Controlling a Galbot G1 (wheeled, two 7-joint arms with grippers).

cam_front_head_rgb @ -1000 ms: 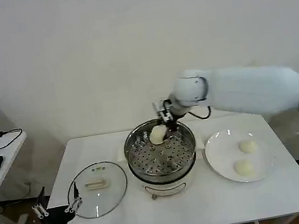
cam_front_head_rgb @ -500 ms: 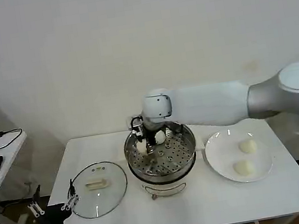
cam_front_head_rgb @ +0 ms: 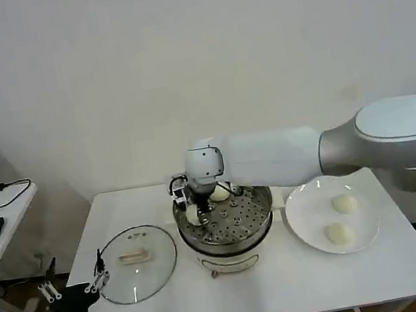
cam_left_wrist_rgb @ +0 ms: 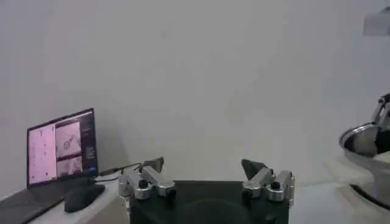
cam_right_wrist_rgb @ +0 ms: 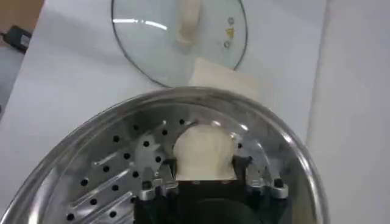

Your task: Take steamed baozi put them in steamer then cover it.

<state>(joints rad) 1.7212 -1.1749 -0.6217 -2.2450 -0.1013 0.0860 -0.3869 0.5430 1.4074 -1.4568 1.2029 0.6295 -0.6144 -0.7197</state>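
Note:
The steamer point(cam_front_head_rgb: 226, 228) stands mid-table, its perforated tray point(cam_right_wrist_rgb: 109, 176) showing. My right gripper point(cam_front_head_rgb: 193, 208) reaches over the tray's left side, shut on a cream-white baozi point(cam_right_wrist_rgb: 204, 153) that sits low against the tray. A second baozi point(cam_front_head_rgb: 220, 192) rests at the tray's back. Two more baozi point(cam_front_head_rgb: 344, 203) point(cam_front_head_rgb: 338, 234) lie on the white plate point(cam_front_head_rgb: 306, 223) to the right. The cover point(cam_front_head_rgb: 134, 253), clear glass with a cream handle point(cam_right_wrist_rgb: 187, 21), lies flat left of the steamer. My left gripper point(cam_front_head_rgb: 74, 286) waits open above the table's front-left corner, its fingers point(cam_left_wrist_rgb: 152, 165) spread wide.
A side desk point(cam_front_head_rgb: 2, 228) with a mouse and cables stands to the left, and a lit monitor point(cam_left_wrist_rgb: 61, 146) is on it. The white table point(cam_front_head_rgb: 292, 289) has bare room along its front edge. The steamer's rim point(cam_left_wrist_rgb: 365, 140) is seen at the edge of the left wrist view.
My right gripper has swung leftward across the steamer from its back rim and dropped to the tray's left side, carrying its baozi. The left arm has barely shifted.

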